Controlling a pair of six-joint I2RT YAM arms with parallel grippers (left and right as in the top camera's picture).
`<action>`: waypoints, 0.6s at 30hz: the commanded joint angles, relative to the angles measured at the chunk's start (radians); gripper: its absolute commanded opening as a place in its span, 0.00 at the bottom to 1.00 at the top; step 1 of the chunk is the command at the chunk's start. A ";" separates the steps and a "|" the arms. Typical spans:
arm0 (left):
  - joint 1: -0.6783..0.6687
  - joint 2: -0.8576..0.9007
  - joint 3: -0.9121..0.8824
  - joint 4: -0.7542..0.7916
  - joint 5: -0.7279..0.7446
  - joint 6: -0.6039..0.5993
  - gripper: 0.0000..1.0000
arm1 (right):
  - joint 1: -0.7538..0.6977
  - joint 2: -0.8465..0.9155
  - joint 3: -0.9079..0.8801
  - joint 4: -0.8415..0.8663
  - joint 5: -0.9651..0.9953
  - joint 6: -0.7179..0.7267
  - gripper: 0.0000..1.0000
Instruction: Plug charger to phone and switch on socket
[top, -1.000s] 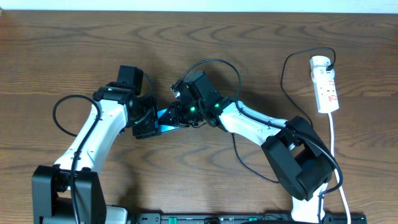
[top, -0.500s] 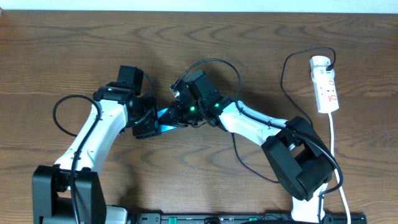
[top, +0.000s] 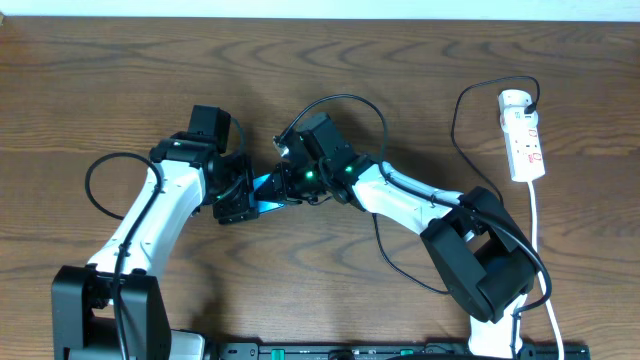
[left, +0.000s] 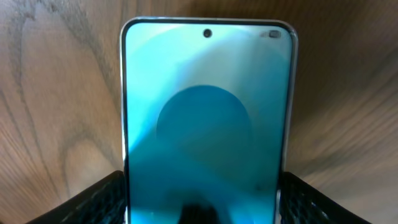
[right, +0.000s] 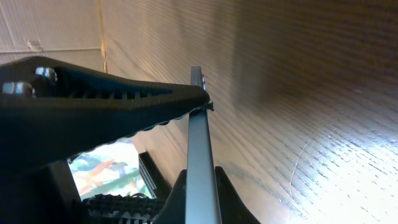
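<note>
The phone (top: 267, 190), its cyan screen lit, is held face up between both grippers at the table's middle. My left gripper (top: 238, 196) is shut on its two long sides; the left wrist view shows the phone's screen (left: 205, 112) between the left gripper's fingers (left: 202, 205). My right gripper (top: 287, 186) is shut on the phone's thin grey edge (right: 199, 155), which sits between the right gripper's fingers (right: 200, 199). The charger's black cable (top: 457, 120) runs from the socket (top: 523, 135) at the far right. Its plug tip is hidden.
The socket's white cord (top: 536, 225) runs down the right side toward the front edge. A black cable (top: 92, 185) loops left of the left arm. The right arm's base (top: 485, 265) stands at the front right.
</note>
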 joint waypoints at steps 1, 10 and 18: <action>-0.002 -0.007 -0.001 0.000 0.008 0.000 0.86 | 0.008 -0.004 0.008 -0.013 0.023 -0.001 0.01; 0.001 -0.007 -0.001 0.011 0.006 0.005 0.90 | 0.008 -0.004 0.008 -0.013 0.023 -0.002 0.01; 0.071 -0.008 -0.001 0.220 0.163 0.383 0.91 | -0.030 -0.004 0.008 -0.068 0.088 -0.025 0.01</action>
